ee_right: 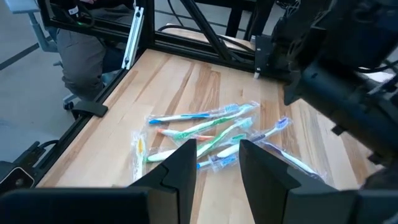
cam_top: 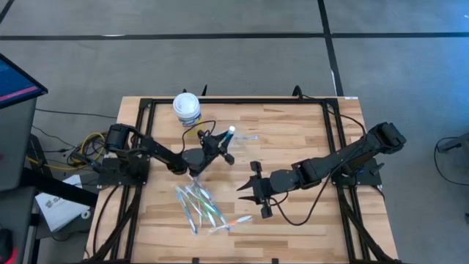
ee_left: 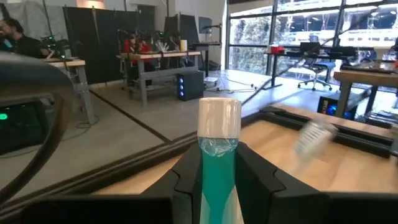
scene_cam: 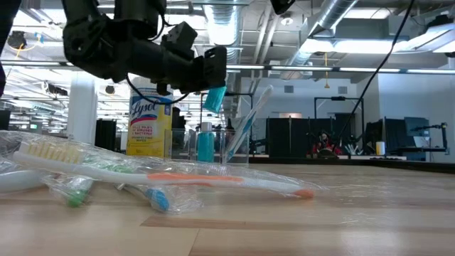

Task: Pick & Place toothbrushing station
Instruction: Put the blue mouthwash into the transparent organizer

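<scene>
My left gripper (cam_top: pixel 222 144) is above the table's middle, shut on a small blue tube with a white cap (cam_top: pixel 231 133). The tube also shows in the left wrist view (ee_left: pixel 219 165) and the low view (scene_cam: pixel 215 97). A small clear plastic cup (cam_top: pixel 248 137) is just beyond the tube toward the table's right; it shows blurred in the left wrist view (ee_left: pixel 313 137). Several wrapped white, blue and green toothbrushes (cam_top: pixel 201 207) lie flat in a loose pile near the front; they also show in the right wrist view (ee_right: pixel 208 134). My right gripper (cam_top: pixel 248 192) is open and empty, right of the pile. My left gripper pinches the tube's blue body (ee_left: pixel 217 180) between its two fingers, just below the white cap (ee_left: pixel 219 117). The cap end sticks up above the fingertips. The fingers lie across the tube, reaching from the table's left. The tube is lifted clear of the table.
A white-lidded yellow canister (cam_top: pixel 187 108) stands at the far edge, left of centre. A dark metal frame (cam_top: pixel 242 100) runs around the tabletop. Bare wood lies at the table's far right (cam_top: pixel 300 136).
</scene>
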